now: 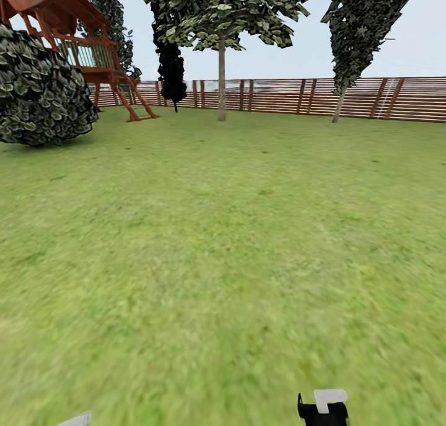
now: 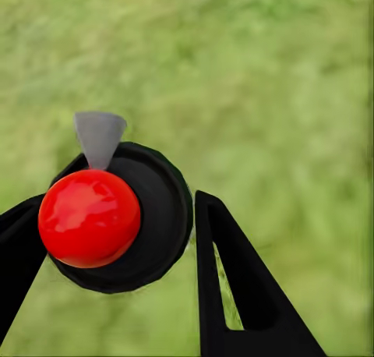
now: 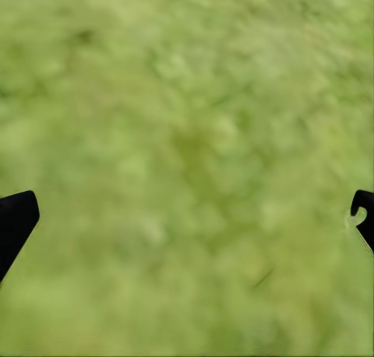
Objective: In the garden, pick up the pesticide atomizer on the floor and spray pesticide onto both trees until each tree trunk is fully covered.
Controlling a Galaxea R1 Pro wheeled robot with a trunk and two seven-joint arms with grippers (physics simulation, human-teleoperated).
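I'm looking over the flat green grass lawn with the black round-bodied, red-capped pesticide atomizer between my left gripper fingers.

The black fingers flank the atomizer's body closely; I can't tell if they grip it. My right gripper is spread wide over grass, holding nothing. Two pale-trunked, dark-leaved trees stand at 12 and 1 o'clock before the reddish-brown slatted wooden fence; a round dark bush is at 10.

A wide green lawn runs back to a reddish slat fence. A pale tree trunk stands upright before the fence, another tree further right. A round bush and a wooden play tower stand at left.
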